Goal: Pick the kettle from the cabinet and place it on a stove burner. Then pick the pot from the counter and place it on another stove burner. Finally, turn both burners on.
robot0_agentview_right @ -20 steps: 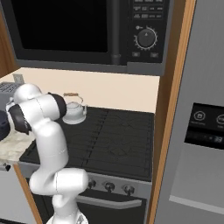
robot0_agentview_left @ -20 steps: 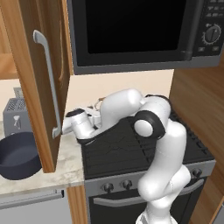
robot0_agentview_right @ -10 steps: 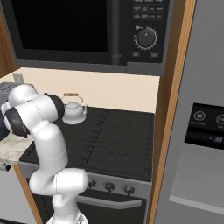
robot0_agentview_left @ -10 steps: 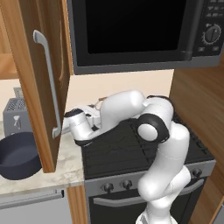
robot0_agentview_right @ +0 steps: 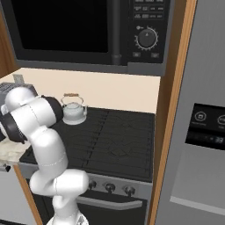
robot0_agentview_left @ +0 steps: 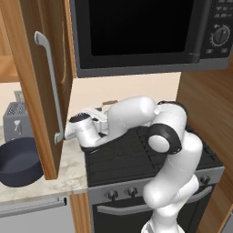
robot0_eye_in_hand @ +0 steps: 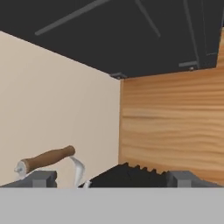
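The silver kettle [robot0_agentview_right: 73,112] stands upright on the rear left stove burner [robot0_agentview_right: 88,125], free of my grip. In the hand view its brown handle bar [robot0_eye_in_hand: 46,158] shows low on the left, just above one fingertip. My gripper [robot0_eye_in_hand: 111,179] is open with nothing between its fingers. My white hand [robot0_agentview_left: 84,129] hangs over the stove's left edge, beside the open cabinet door [robot0_agentview_left: 32,68]. The dark pot [robot0_agentview_left: 18,161] sits on the counter [robot0_agentview_left: 68,175] at the far left, partly behind that door.
A black microwave [robot0_agentview_left: 136,32] hangs low over the stove [robot0_agentview_left: 136,157]. Round knobs [robot0_agentview_right: 110,188] line the stove's front. A grey toaster [robot0_agentview_left: 16,120] stands behind the pot. A wood side panel [robot0_agentview_right: 173,88] and a grey fridge [robot0_agentview_right: 206,132] close off the right.
The arm's elbow has drawn a little to the left, uncovering more of the kettle in the right base view. The kettle stays on its burner and the jaws stay open.
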You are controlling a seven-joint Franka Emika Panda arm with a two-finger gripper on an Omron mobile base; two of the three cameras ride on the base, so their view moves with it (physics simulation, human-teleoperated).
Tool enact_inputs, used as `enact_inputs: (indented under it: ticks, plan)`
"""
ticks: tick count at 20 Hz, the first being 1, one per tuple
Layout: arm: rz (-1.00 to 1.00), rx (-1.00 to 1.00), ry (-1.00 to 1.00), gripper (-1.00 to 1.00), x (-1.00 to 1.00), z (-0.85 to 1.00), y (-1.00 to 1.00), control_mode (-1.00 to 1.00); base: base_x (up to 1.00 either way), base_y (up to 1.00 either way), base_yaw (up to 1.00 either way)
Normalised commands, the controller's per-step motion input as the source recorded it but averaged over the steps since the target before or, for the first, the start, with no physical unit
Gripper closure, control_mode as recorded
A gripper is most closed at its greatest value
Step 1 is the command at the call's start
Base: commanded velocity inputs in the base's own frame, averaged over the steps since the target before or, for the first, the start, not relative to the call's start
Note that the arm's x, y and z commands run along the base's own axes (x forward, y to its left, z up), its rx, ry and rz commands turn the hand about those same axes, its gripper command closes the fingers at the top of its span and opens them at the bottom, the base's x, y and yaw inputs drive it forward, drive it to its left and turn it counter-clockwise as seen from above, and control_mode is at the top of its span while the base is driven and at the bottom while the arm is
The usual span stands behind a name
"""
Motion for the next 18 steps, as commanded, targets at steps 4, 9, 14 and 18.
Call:
enact_inputs:
  ticks: [4, 9, 14, 18]
  plan:
    - [0.0, 0.05, -0.03, -1.0, -0.24, 0.17, -0.23, -1.0, 0.0, 0.0, 0.0]
    - [0.0, 0.07, -0.02, -1.0, -0.22, 0.17, -0.26, -1.0, 0.0, 0.0, 0.0]
    - [0.0, 0.09, -0.02, -1.0, -0.23, 0.11, -0.3, -1.0, 0.0, 0.0, 0.0]
    - [0.0, 0.09, -0.06, -1.0, -0.32, 0.06, -0.32, -1.0, 0.0, 0.0, 0.0]
